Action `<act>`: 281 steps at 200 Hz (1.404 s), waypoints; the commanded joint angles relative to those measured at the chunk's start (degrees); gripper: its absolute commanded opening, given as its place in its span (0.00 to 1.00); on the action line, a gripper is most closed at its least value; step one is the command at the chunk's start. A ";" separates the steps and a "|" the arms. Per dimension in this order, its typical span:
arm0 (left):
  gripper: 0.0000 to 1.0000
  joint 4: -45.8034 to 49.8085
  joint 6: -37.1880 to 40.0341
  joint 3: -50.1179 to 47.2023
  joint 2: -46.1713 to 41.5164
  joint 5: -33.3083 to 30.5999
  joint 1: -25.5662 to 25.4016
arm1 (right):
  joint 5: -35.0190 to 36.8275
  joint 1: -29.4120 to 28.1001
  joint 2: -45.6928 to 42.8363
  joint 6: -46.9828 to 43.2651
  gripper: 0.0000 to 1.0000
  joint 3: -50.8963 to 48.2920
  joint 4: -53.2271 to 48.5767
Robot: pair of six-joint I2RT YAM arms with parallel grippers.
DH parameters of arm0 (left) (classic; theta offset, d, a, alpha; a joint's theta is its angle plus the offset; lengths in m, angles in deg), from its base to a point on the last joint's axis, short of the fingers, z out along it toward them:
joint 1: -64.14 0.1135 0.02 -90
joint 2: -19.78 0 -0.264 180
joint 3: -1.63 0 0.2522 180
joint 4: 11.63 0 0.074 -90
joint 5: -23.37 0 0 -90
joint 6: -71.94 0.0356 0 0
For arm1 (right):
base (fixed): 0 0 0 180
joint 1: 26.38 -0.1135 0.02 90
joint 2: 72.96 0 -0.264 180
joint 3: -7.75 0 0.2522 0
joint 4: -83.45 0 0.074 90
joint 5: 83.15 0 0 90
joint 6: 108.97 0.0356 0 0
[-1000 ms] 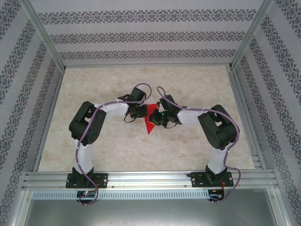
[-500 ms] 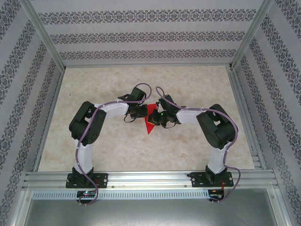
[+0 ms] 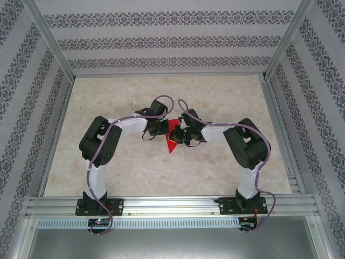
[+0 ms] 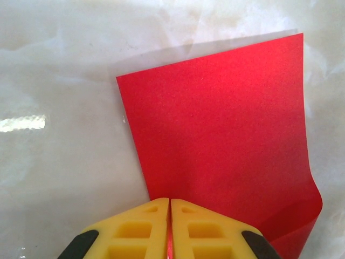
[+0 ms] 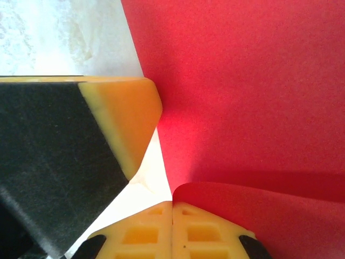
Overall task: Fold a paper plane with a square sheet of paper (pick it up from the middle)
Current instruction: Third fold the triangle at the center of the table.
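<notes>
The left tool (image 4: pixel 170 202) is pinched shut on the near edge of the red paper (image 4: pixel 215 118) — a thin red line shows in the crack between its yellow tips. The rest of the paper spreads out flat in front of this tool on the pale bench (image 4: pixel 59 108). One corner, off to the tool's right, curls up.

The right tool (image 5: pixel 172 204) has its tips pressed tight together too. They meet right where a curled flap of the paper starts, so I think it is nipping that flap. One yellow and black finger (image 5: pixel 118 124) of the left tool sits just to the left of the right tool's tips, very near. From above, the paper is a small red pointy shape between the two tools.

I think the step in hand is making a fold. To do it well, both tools should grip firmly and move together, slow and even, so the thin paper does not rip between them. The flap should be laid over so its edges line up — then pressed flat to make a sharp crease. The tools are close, so they must take care not to bump.
</notes>
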 commanded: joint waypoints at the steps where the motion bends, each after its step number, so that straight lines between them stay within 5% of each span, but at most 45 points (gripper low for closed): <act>1: 0.11 2.03 -0.49 0.03 1.32 1.03 0.33 | 1.42 -0.08 0.90 0.93 0.02 0.70 1.55; 226: 0.11 1.50 -0.44 -0.32 1.41 1.72 0.38 | 2.80 -0.30 1.17 -1.04 0.02 0.52 -0.57; 281: 0.14 2.09 -2.02 -0.67 -0.67 0.77 0.57 | 2.80 -0.31 2.00 -1.32 0.13 0.62 -1.73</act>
